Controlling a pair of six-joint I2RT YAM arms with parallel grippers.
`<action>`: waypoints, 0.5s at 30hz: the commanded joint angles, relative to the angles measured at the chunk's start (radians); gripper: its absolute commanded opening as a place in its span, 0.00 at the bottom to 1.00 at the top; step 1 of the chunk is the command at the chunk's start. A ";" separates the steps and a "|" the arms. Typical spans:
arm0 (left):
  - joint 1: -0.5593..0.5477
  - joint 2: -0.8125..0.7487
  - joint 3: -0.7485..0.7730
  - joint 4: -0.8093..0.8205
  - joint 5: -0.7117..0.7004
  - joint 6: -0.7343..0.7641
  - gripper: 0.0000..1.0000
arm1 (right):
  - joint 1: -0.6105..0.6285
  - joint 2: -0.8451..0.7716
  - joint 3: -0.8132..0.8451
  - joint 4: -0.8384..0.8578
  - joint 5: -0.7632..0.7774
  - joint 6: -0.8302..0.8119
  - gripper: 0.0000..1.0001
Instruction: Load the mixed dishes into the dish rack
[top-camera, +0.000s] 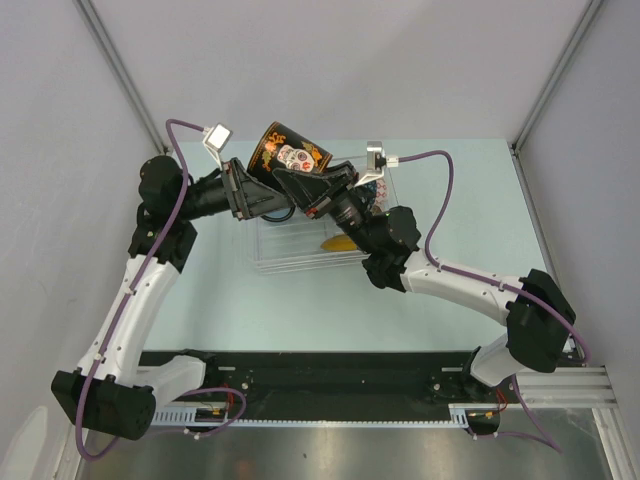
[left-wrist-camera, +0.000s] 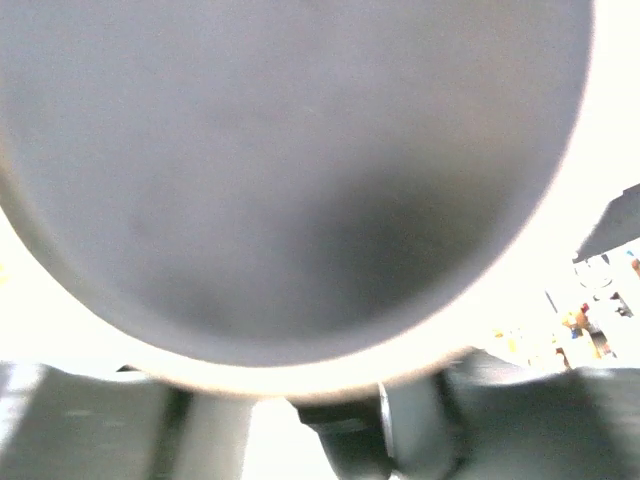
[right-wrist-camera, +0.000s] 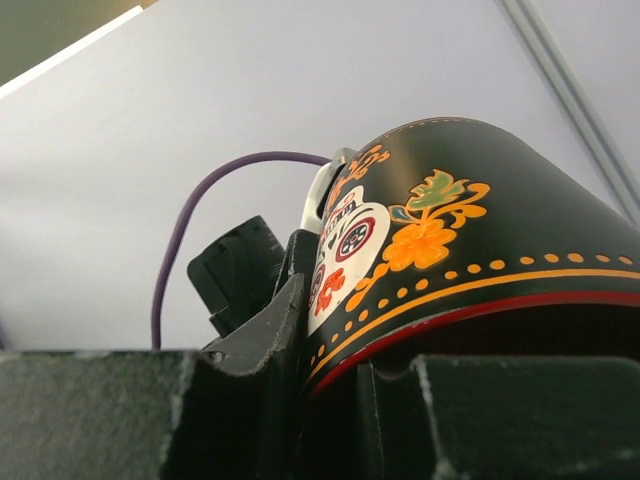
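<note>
Overhead, 2 wrist close-ups; shared mug (top-camera: 288, 153) (right-wrist-camera: 470, 230)

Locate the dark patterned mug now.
Top view, centre: the dark patterned mug is held above the far edge of the dish rack by the right gripper, the left gripper at its left side.

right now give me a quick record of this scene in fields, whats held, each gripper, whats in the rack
held item: dark patterned mug, tilted in the air above the rack
right gripper: shut on the mug's rim
left gripper: close against the mug's plain underside; grip cannot be told
dish rack: clear plastic, below both grippers
in rack: yellow plate, only partly in view
</note>
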 joint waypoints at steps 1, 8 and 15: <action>-0.007 0.006 0.043 0.071 0.009 -0.005 0.44 | 0.019 -0.011 0.035 0.189 0.001 0.009 0.00; -0.007 -0.001 0.040 0.090 0.040 -0.048 0.32 | 0.010 0.014 0.035 0.205 -0.004 0.027 0.00; -0.009 0.004 0.027 0.122 0.082 -0.083 0.13 | 0.004 0.014 0.035 0.206 -0.010 0.028 0.00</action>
